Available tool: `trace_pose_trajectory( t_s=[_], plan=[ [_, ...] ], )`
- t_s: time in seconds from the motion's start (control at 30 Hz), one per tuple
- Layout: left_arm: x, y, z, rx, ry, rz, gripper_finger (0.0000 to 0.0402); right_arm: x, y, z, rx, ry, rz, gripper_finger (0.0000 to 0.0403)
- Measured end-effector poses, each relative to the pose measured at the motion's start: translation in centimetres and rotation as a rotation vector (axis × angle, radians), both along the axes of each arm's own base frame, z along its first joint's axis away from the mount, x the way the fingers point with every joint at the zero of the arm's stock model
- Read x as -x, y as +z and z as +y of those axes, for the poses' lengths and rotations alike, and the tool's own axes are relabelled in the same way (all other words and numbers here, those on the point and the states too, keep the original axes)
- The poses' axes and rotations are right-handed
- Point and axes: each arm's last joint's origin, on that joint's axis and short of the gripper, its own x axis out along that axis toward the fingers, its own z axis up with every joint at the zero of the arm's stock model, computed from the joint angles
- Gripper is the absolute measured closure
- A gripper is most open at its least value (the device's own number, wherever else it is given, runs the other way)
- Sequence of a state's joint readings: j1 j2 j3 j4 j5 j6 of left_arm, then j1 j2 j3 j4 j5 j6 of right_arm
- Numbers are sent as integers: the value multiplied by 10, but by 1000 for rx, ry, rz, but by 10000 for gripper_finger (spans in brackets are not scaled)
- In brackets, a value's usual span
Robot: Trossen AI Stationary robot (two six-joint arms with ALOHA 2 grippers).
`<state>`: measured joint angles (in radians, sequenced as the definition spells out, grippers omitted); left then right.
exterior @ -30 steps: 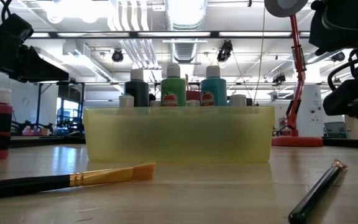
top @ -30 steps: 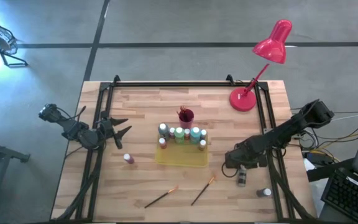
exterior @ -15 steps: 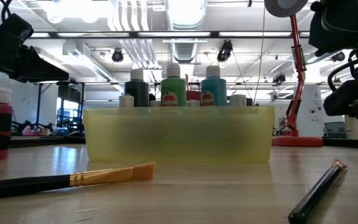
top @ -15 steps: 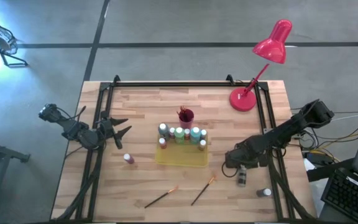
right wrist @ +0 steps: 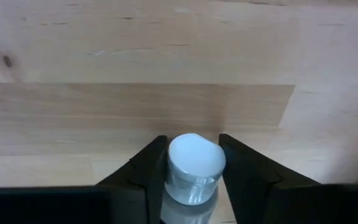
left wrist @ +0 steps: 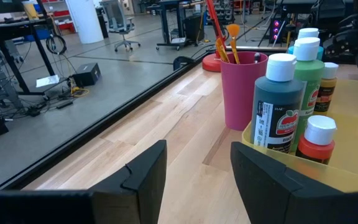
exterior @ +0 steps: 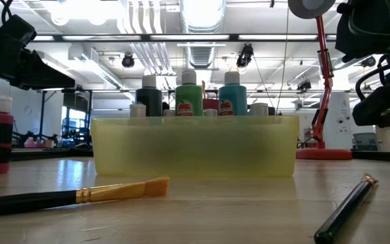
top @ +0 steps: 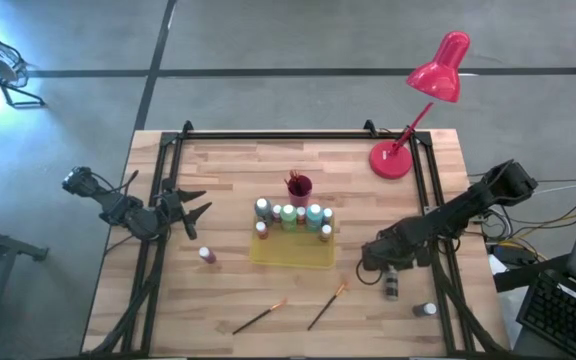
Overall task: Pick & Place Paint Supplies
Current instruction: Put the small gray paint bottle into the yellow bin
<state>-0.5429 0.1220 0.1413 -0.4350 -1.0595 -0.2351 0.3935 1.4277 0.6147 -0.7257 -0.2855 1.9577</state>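
wooden table (top: 228,180), yellow tray (top: 293,255), brushes (top: 259,317), lamp (top: 391,160)

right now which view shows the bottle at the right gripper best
The right wrist view: the white-capped bottle sits between the right gripper fingers, which flank its cap. The high view shows it lying small under the arm. The low and left wrist views miss it.

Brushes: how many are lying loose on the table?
2: one brush near the front edge, another brush just right of it. More stand in the pink cup.
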Motion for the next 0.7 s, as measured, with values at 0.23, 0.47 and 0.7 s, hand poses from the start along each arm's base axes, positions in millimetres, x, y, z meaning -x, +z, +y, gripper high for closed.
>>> trace_pose_trajectory(
  t_s=[0.23, 0.47, 0.7],
  plan=[
    [0, 0, 0, 0, 0, 0, 217, -1, 1, -1, 49, 26, -39, 289],
    [0, 0, 0, 0, 0, 0, 217, -9, 18, -5, 244, 86, -218, 289],
    [0, 0, 0, 0, 0, 0, 217, -9, 66, -14, 499, 173, -363, 289]
  ],
)
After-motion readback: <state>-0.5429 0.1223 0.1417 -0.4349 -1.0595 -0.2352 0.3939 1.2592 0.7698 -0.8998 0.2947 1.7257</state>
